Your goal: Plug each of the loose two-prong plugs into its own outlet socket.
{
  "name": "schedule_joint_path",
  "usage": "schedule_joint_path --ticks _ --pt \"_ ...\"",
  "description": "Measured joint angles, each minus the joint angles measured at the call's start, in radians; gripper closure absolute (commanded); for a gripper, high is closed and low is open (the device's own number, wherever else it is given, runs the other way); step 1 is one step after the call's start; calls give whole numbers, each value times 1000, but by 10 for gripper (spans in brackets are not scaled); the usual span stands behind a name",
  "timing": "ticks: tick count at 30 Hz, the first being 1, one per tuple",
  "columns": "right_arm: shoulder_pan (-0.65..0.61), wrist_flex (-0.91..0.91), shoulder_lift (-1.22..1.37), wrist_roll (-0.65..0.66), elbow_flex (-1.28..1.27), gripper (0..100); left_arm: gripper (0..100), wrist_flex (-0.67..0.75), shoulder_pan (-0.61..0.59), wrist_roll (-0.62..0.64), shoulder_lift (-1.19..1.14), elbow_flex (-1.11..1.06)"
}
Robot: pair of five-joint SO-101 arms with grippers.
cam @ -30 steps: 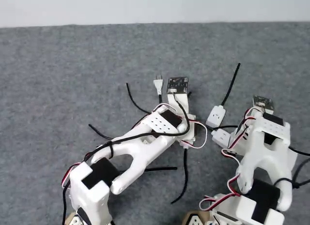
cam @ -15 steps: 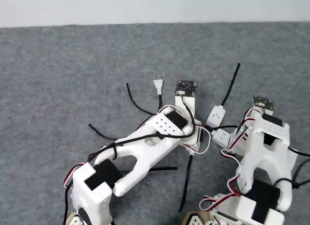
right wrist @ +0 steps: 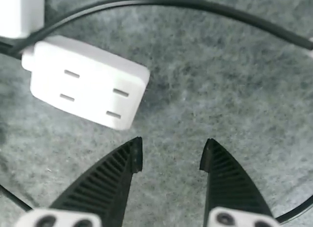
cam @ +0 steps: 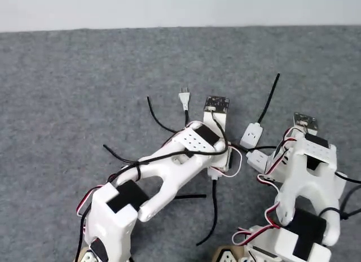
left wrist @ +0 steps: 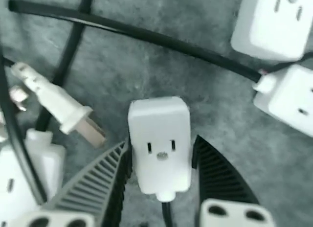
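My left gripper [left wrist: 161,145] is half open around a small white outlet socket [left wrist: 159,139], whose black cord trails back under the wrist. A loose two-prong plug [left wrist: 58,102] with brass prongs lies on the carpet just beside that socket. In the high view a white plug [cam: 184,98] on a black cord lies beyond the left arm [cam: 186,152]. Two more white sockets [cam: 251,135] [cam: 257,159] rest between the arms. My right gripper [right wrist: 172,145] is open, low over the carpet, close to a white double socket [right wrist: 88,85] and not touching it.
Grey carpet [cam: 84,75] covers the table. Black cords [cam: 269,98] [cam: 214,211] cross the middle and run between the two arms. Another white block [left wrist: 29,173] sits by the left fingers. Open carpet stretches to the left and at the back.
The left arm has shifted right and slightly nearer, towards the two sockets. The black cord hanging under it has swung along. The right arm has kept still.
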State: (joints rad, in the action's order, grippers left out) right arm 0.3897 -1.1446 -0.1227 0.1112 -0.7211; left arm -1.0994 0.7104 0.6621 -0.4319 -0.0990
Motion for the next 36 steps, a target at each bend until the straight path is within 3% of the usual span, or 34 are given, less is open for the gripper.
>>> schedule_joint_path --ticks 6,10,20,24,31,36 --pt "0 0 0 0 0 798 829 -21 3 -2 -31 2" --pt "0 2 0 0 -9 798 999 -41 17 -71 -34 8" --pt "0 83 0 12 -43 798 989 -115 49 -132 -14 14" --pt "0 84 0 12 -46 798 989 -130 57 -135 124 -48" --pt "0 84 0 18 -46 798 988 -46 57 -255 499 -388" --pt "0 84 0 18 -46 798 988 -41 -60 -316 802 -592"
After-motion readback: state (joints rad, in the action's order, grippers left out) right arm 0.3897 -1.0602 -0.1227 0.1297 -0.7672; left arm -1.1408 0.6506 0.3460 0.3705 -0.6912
